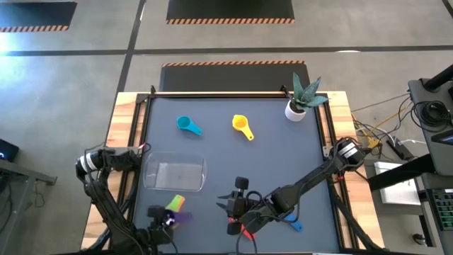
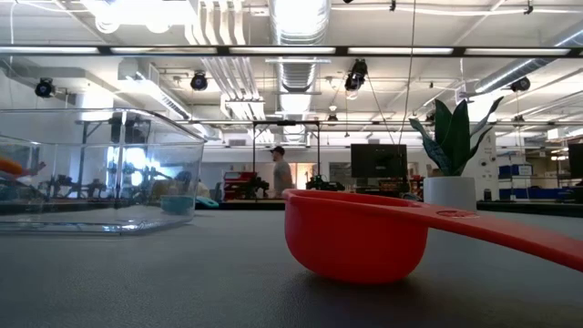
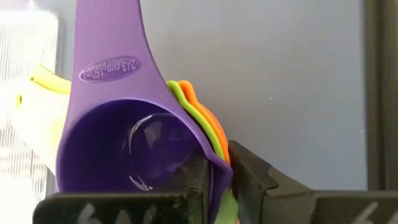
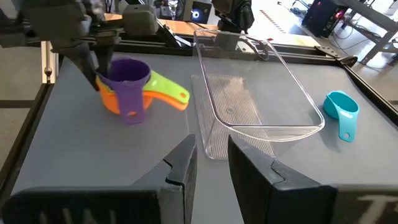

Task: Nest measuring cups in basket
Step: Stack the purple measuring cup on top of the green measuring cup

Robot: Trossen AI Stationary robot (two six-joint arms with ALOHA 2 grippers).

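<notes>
My left gripper (image 3: 217, 171) sits near the table's near edge, just in front of the clear basket (image 1: 174, 172), and is shut on a nested stack of measuring cups (image 4: 127, 90): purple inside green inside orange. My right gripper (image 4: 211, 155) hovers open at the near middle (image 1: 225, 205) and holds nothing. The red cup (image 2: 355, 237) sits upright on its base on the table. The cyan cup (image 1: 188, 125) and yellow cup (image 1: 243, 127) lie toward the far side. The blue cup (image 1: 294, 224) lies beside the right arm. My left gripper pinches the stack's rim (image 3: 214, 158), with one finger inside the purple cup and the other outside against the orange and green walls. The stack is tilted. The purple handle (image 3: 115, 56) points away from the fingers, and the green and orange handles (image 4: 171, 96) point toward the basket.
A white pot with a spiky plant (image 1: 301, 103) stands at the far right corner. The basket (image 4: 255, 93) is empty, and its long side faces the stack. Open dark mat lies between the basket and the far cups. Wooden table edges frame the mat.
</notes>
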